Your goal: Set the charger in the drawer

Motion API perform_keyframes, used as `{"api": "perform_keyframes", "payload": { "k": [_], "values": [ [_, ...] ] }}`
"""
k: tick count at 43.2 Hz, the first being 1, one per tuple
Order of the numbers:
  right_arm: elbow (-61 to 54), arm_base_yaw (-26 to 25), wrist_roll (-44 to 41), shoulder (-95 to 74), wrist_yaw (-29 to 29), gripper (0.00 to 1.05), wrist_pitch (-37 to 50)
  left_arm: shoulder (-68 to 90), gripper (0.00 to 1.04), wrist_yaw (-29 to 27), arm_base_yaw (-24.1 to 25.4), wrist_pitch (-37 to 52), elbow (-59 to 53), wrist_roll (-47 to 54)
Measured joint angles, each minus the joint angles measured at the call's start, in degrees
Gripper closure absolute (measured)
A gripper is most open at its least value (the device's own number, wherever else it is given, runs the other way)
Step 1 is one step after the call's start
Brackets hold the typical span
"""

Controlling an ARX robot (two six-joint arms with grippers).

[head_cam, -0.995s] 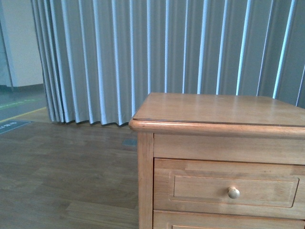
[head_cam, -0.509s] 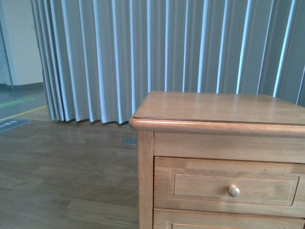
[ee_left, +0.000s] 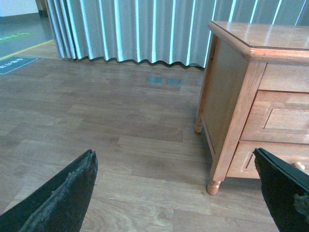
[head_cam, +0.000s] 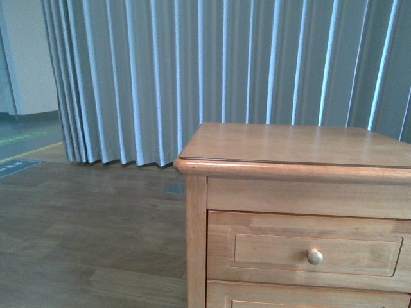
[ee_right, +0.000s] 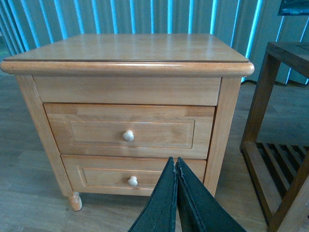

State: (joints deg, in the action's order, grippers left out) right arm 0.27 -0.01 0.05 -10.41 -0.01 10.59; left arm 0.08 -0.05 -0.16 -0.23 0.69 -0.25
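The honey-brown wooden cabinet (ee_right: 130,53) stands on the floor. Its upper drawer (ee_right: 130,131) is closed, a round pale knob (ee_right: 128,136) on its panel front; the front view shows the same drawer (head_cam: 314,251) and knob (head_cam: 314,256) at lower right. The charger is out of view in every frame, and the cabinet top is bare. My right gripper (ee_right: 174,160) is shut with nothing between its fingers, held in front of the cabinet at the height of the lower drawer (ee_right: 133,176). My left gripper (ee_left: 175,157) is open and empty over the floor, to the left of the cabinet (ee_left: 231,92).
Grey-blue pleated curtains (head_cam: 192,70) hang behind the cabinet. Wood-plank floor (ee_left: 111,121) stretches to its left. A darker wooden slatted stand (ee_right: 280,145) is close by the cabinet's right side.
The front view has shifted very slightly; the cabinet sits a touch higher in frame. Nothing else differs.
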Motion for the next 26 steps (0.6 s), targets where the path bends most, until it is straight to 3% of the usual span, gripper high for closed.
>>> {"api": "perform_keyframes", "payload": {
  "k": [3, 6, 20, 26],
  "values": [
    [0.02, 0.00, 0.00, 1.81, -0.02, 1.03, -1.90, 0.00, 0.06, 0.00, 0.00, 0.00, 0.00, 0.00],
    [0.04, 0.00, -0.02, 7.72, -0.04, 1.03, -9.68, 0.00, 0.06, -0.11, 0.00, 0.00, 0.00, 0.00],
    [0.04, -0.02, -0.02, 10.16, -0.04, 1.03, -10.51, 0.00, 0.06, -0.02, 0.00, 0.00, 0.00, 0.00],
    [0.04, 0.00, -0.07, 10.16, -0.04, 0.84, -10.51, 0.00, 0.06, -0.04, 0.00, 0.00, 0.00, 0.00]
  ]
}}
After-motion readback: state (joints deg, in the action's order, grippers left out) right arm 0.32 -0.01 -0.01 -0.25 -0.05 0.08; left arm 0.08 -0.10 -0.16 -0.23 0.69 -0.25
